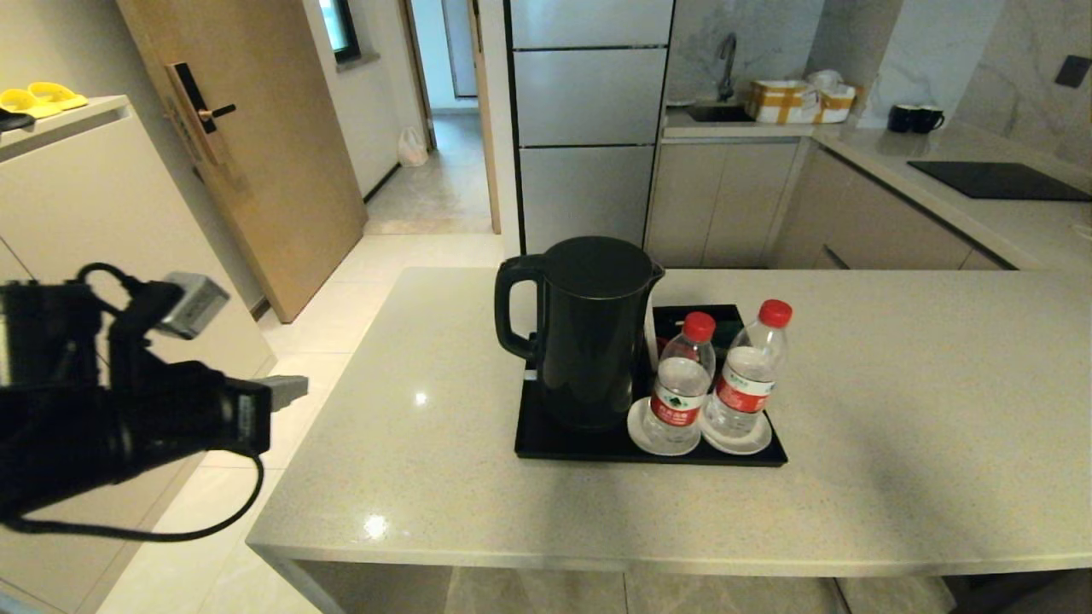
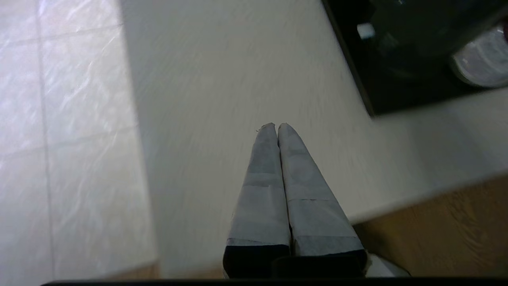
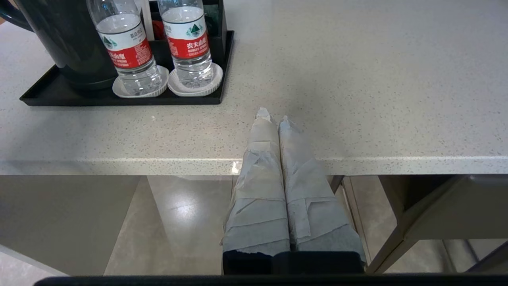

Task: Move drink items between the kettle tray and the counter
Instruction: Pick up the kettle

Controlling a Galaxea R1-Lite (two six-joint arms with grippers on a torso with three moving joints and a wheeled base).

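The black kettle [image 1: 589, 333] stands on the left half of the black tray [image 1: 546, 443], near the middle of the beige counter [image 1: 896, 409]. Two red-capped water bottles [image 1: 678, 388] [image 1: 751, 375] stand upright on the tray's white saucers [image 3: 198, 85]. My left gripper [image 2: 277, 126] is shut and empty. It hovers by the counter's left edge, well left of the tray [image 2: 357, 79] and kettle [image 2: 416, 31]. My right gripper [image 3: 274, 117] is also shut and empty. It is over the counter's front edge, right of the bottles [image 3: 127, 47] [image 3: 188, 39], and does not show in the head view.
A cabinet [image 1: 102, 196] stands at the far left behind my left arm [image 1: 128, 401]. A farther counter carries a black hob [image 1: 998, 179]. A tall fridge [image 1: 589, 119] and a wooden door [image 1: 256, 145] lie beyond, with tiled floor [image 1: 222, 546] left of the counter.
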